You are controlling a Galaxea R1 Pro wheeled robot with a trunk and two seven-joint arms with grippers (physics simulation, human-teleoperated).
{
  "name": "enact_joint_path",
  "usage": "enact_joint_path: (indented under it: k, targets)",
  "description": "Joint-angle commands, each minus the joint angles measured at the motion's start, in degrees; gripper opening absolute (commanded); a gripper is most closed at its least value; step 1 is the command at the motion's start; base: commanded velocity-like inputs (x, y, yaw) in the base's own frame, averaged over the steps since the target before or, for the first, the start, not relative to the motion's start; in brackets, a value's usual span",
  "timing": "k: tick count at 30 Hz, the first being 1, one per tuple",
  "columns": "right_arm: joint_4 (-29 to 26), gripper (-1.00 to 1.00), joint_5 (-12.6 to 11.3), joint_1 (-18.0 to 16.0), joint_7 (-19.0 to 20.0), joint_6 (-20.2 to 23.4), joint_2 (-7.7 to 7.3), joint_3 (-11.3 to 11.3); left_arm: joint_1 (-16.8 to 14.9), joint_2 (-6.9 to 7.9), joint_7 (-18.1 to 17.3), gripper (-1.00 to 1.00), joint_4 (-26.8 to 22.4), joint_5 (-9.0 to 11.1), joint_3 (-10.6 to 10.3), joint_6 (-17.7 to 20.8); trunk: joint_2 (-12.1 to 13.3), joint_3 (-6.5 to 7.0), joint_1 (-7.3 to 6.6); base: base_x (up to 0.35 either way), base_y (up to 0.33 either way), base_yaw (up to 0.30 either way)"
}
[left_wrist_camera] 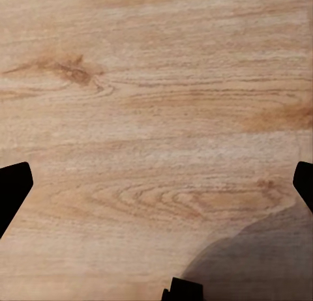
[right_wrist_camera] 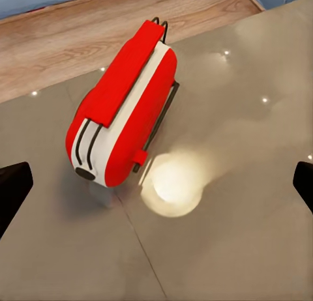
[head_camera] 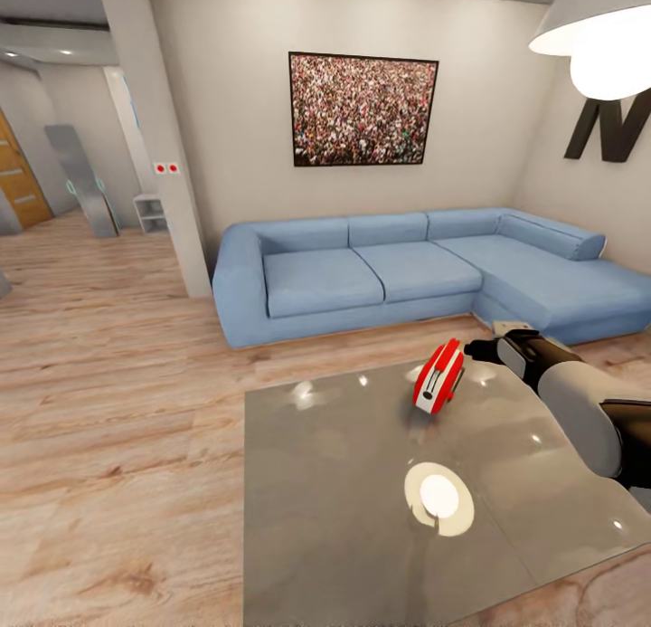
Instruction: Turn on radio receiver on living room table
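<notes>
Your radio receiver [head_camera: 438, 376] stood on edge on the table [head_camera: 344, 509], tilted, near the far edge and toward the right side of the glossy grey top. Your right gripper [head_camera: 479, 348] hung just beside it on the right side, close but with no contact I could confirm. In the right wrist view the radio receiver [right_wrist_camera: 124, 109] sat between and ahead of the two dark fingertips [right_wrist_camera: 13, 193], which stood wide apart at the frame's sides, nothing between them. The near half of the tabletop lay bare apart from a lamp reflection [head_camera: 438, 498]. Beyond the far edge ran a strip of wood floor [head_camera: 117, 383], then the blue sofa [head_camera: 407, 270]. Your left gripper [left_wrist_camera: 156, 190] hung spread over floor planks.
</notes>
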Motion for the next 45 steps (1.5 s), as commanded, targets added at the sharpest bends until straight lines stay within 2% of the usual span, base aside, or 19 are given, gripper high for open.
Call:
enact_joint_path:
  k: [1,29,45]
  targets:
    - [0.0,1.0,0.0,0.0,0.0,-0.1,0.0,0.0,0.0,0.0,0.0,1.0,0.0,0.0,0.0,0.0,0.0,-0.1,0.0,0.0,0.0,0.0]
    - [0.0,1.0,0.0,0.0,0.3,-0.7,0.0,0.0,0.0,0.0,0.0,1.0,0.0,0.0,0.0,0.0,0.0,-2.68,0.0,0.0,0.0,0.0]
    - [-0.2,1.0,0.1,0.0,0.8,-1.2,0.69,0.1,0.0,0.0,0.0,1.0,0.0,0.0,0.0,0.0,0.0,-4.16,0.0,0.0,0.0,0.0]
